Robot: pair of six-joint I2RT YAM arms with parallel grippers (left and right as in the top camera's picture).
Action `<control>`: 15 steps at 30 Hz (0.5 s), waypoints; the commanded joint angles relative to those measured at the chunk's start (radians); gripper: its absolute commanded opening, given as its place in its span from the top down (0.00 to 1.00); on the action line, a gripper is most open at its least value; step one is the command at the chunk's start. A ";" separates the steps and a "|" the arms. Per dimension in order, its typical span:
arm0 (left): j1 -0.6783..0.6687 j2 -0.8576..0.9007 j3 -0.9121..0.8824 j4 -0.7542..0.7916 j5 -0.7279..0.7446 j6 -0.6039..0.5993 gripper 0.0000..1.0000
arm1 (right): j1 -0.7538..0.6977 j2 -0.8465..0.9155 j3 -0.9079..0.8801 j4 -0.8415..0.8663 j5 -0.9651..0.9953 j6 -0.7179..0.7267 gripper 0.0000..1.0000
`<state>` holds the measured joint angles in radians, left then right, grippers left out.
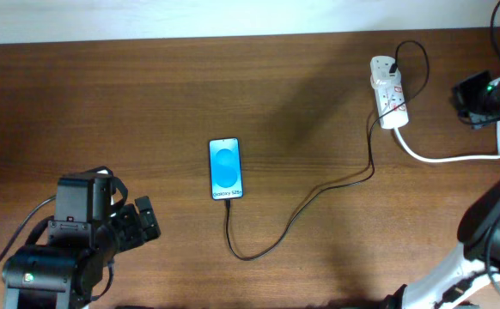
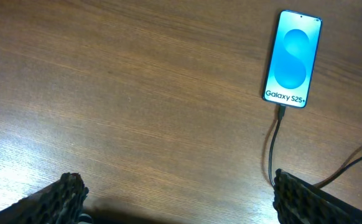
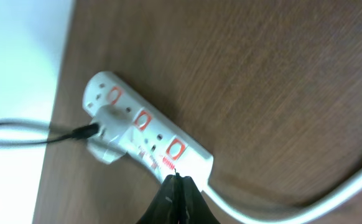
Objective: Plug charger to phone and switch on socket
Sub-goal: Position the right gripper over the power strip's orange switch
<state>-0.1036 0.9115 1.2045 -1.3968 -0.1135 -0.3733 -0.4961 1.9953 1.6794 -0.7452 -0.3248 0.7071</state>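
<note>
The phone [image 1: 225, 168] lies flat mid-table with its blue screen lit; it also shows in the left wrist view [image 2: 293, 57]. The thin black charger cable [image 1: 319, 190] runs from the phone's bottom edge, loops forward, then goes up to the white socket [image 1: 388, 93]. In the left wrist view the charger's plug tip [image 2: 280, 114] sits in the phone's port. My left gripper [image 2: 184, 205] is open and empty, front left of the phone [image 1: 144, 220]. My right gripper [image 3: 176, 180] is shut and empty, its tip in the air, well to the right of the socket.
A thick white cord [image 1: 448, 159] leaves the socket and runs right; it also shows in the right wrist view [image 3: 330, 199]. The table's far edge meets a white wall just behind the socket. My right arm [image 1: 478, 94] hangs at the right edge.
</note>
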 commanded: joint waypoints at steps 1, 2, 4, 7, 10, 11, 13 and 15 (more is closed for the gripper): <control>0.001 -0.003 -0.012 -0.004 -0.019 0.012 0.01 | -0.003 0.080 0.021 0.062 -0.075 0.085 0.96; 0.001 -0.003 -0.012 -0.004 -0.020 0.012 0.01 | -0.003 0.096 0.020 0.083 -0.097 0.098 0.96; 0.001 -0.003 -0.012 -0.003 -0.027 0.012 0.01 | -0.002 0.132 0.020 0.130 -0.149 0.131 0.96; 0.001 -0.003 -0.012 -0.004 -0.026 0.012 0.01 | 0.003 0.173 0.020 0.173 -0.181 0.148 0.96; 0.001 -0.003 -0.012 -0.003 -0.027 0.012 0.01 | 0.013 0.204 0.020 0.196 -0.187 0.148 0.96; 0.001 -0.003 -0.012 -0.003 -0.027 0.012 0.01 | 0.018 0.211 0.020 0.205 -0.191 0.148 0.96; 0.001 -0.003 -0.012 -0.003 -0.027 0.012 0.01 | 0.025 0.225 0.020 0.229 -0.195 0.164 0.96; 0.001 -0.003 -0.012 -0.004 -0.026 0.012 0.01 | 0.035 0.239 0.020 0.270 -0.212 0.182 0.96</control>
<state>-0.1036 0.9115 1.2037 -1.3994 -0.1246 -0.3733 -0.4824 2.2066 1.6794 -0.5110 -0.4999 0.8585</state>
